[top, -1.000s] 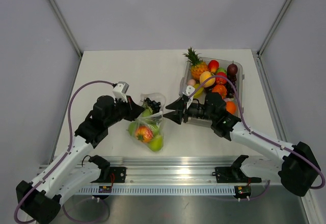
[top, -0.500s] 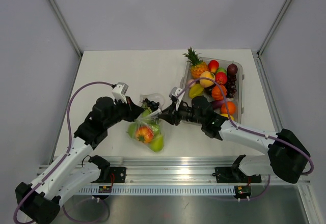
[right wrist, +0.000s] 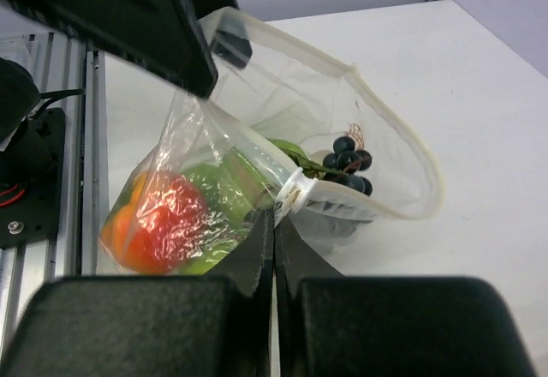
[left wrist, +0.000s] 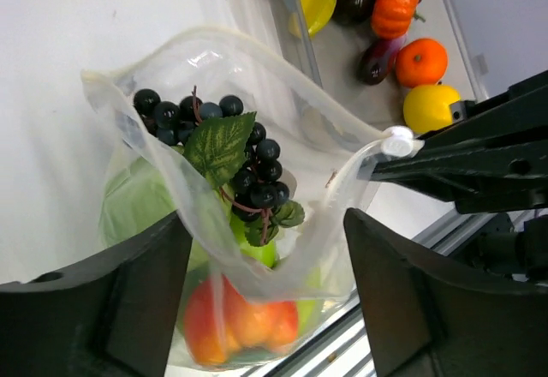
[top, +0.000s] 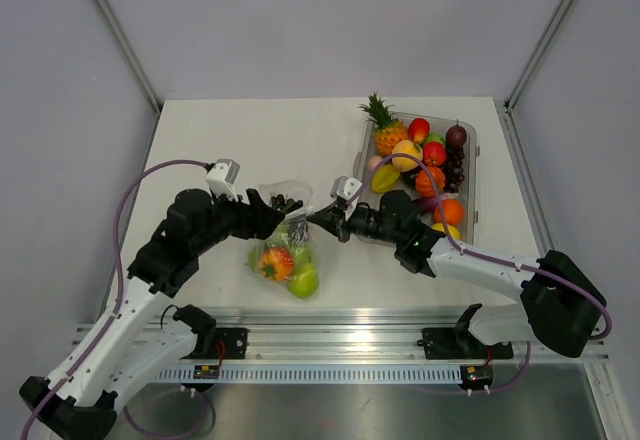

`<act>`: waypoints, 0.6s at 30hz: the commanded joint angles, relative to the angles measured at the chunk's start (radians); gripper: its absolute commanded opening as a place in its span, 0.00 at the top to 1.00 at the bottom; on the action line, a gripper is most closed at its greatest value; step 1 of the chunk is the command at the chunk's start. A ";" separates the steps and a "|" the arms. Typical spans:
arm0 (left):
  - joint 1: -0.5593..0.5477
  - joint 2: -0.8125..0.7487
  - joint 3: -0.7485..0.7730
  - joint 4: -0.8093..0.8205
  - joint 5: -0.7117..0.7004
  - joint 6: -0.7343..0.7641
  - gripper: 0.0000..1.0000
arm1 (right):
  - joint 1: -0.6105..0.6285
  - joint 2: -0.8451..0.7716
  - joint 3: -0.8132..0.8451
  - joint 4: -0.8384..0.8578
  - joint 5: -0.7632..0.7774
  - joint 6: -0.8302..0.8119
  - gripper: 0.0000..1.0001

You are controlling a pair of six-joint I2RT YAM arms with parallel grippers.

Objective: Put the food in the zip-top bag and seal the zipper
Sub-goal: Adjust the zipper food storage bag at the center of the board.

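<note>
Clear crinkly plastic zip-top bag [top: 285, 245] lies close beside the rigid clear rectangular tray [top: 472, 165], on the side away from its glossy toy fruit [top: 420, 155], mouth gaping. Right gripper [right wrist: 272, 214], fingers pressed together, pinches the thin zipper [right wrist: 355, 73] at its small white slider [right wrist: 295, 192]. Left gripper [left wrist: 265, 248] is spread, bag between its fingers, nothing clamped. Risk: with the far end unanchored, pulling the slider would likely drag or bunch the bag. Dark grapes [left wrist: 248, 167] and their leaf ride high at the mouth and could jam the seal.

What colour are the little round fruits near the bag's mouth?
Nearly black grapes, with a green leaf; clearest in the left wrist view.
</note>
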 commanded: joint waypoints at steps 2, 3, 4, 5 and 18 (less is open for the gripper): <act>-0.005 -0.002 0.150 -0.113 -0.060 0.017 0.22 | 0.009 -0.025 0.062 0.092 -0.098 -0.134 1.00; -0.005 0.006 0.165 -0.127 -0.061 0.019 0.21 | 0.009 -0.025 0.065 0.092 -0.107 -0.137 1.00; -0.005 0.012 0.189 -0.139 -0.061 0.020 0.21 | 0.009 -0.024 0.067 0.091 -0.119 -0.142 1.00; -0.005 0.017 0.200 -0.161 -0.074 0.022 0.21 | 0.009 -0.022 0.073 0.089 -0.135 -0.146 1.00; -0.005 0.112 0.348 -0.072 0.150 0.259 0.32 | 0.009 -0.060 0.113 -0.062 -0.224 -0.211 1.00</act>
